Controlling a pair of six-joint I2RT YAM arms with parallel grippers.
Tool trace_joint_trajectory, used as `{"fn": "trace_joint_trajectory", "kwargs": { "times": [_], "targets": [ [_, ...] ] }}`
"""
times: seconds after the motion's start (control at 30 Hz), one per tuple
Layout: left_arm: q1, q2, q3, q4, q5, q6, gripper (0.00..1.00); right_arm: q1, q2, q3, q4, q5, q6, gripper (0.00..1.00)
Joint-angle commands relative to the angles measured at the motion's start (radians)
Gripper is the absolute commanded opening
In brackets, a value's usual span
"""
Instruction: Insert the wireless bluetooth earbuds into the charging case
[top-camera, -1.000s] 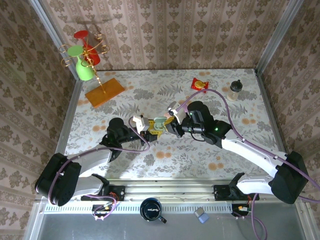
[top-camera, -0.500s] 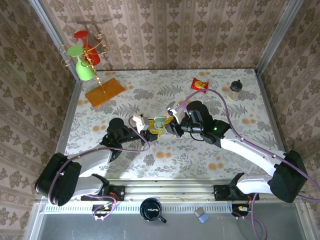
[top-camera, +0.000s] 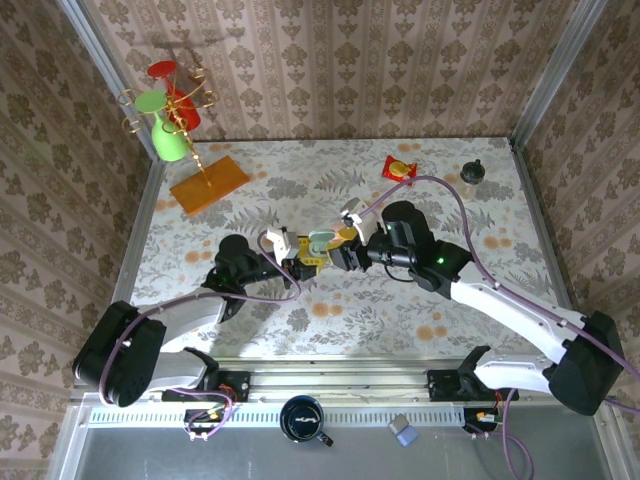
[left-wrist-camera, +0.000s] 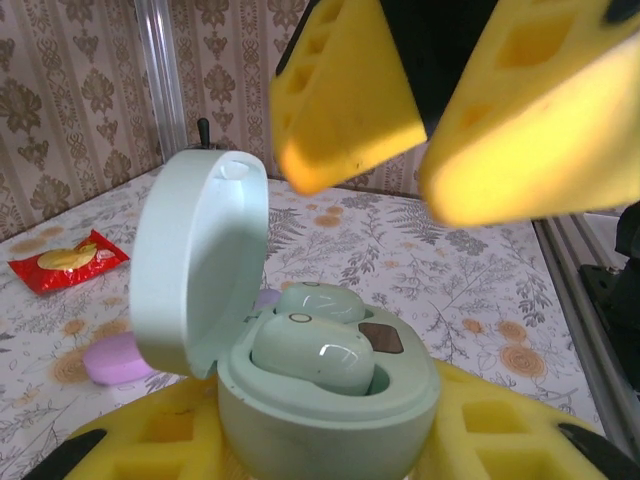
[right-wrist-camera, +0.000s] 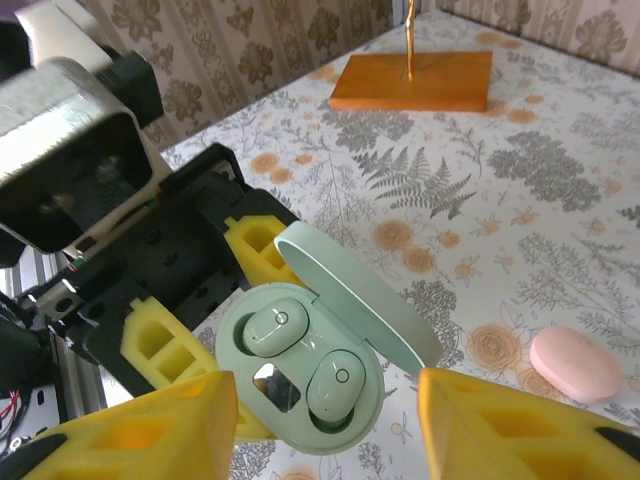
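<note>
Two mint earbuds (right-wrist-camera: 275, 326) sit side by side in the wells of the open charging case (right-wrist-camera: 362, 300), whose lid is tipped up. The left jaws are clamped on the case's lower body, a yellow pad on each side. The right jaws stand parted just above the case, gripping nothing and not touching it. Near the right jaws a pink oval case (right-wrist-camera: 575, 362) lies on the floral counter (right-wrist-camera: 520, 170). A red packet (left-wrist-camera: 65, 262) farther off carries print too blurred to read.
</note>
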Motion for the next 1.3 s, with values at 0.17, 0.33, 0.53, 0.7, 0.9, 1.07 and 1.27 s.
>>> {"fn": "trace_joint_trajectory", "kwargs": {
  "times": [0.17, 0.33, 0.53, 0.7, 0.9, 1.07, 1.27],
  "targets": [
    [0.001, 0.036, -0.008, 0.108, -0.003, 0.044, 0.36, 0.002, -0.091, 0.011, 0.068, 0.047, 0.122, 0.58],
    [0.0, 0.048, -0.021, 0.118, 0.007, 0.102, 0.36, -0.012, -0.005, 0.109, -0.019, 0.081, 0.169, 0.58],
    [-0.002, 0.036, -0.04, 0.139, 0.019, 0.121, 0.36, -0.025, 0.12, 0.235, -0.135, 0.116, 0.155, 0.57],
    [0.0, 0.019, -0.041, 0.133, 0.008, 0.122, 0.37, -0.029, 0.182, 0.273, -0.178, 0.123, 0.109, 0.57],
    [-0.001, 0.006, -0.032, 0.114, 0.002, 0.127, 0.36, -0.031, 0.193, 0.258, -0.187, 0.127, 0.079, 0.57],
    [-0.002, -0.017, -0.026, 0.105, -0.021, 0.105, 0.37, -0.031, 0.161, 0.205, -0.163, 0.079, 0.055, 0.58],
    [-0.003, -0.031, -0.004, 0.083, -0.05, 0.048, 0.37, -0.035, 0.116, 0.172, -0.165, 0.077, 0.094, 0.58]
  ]
}}
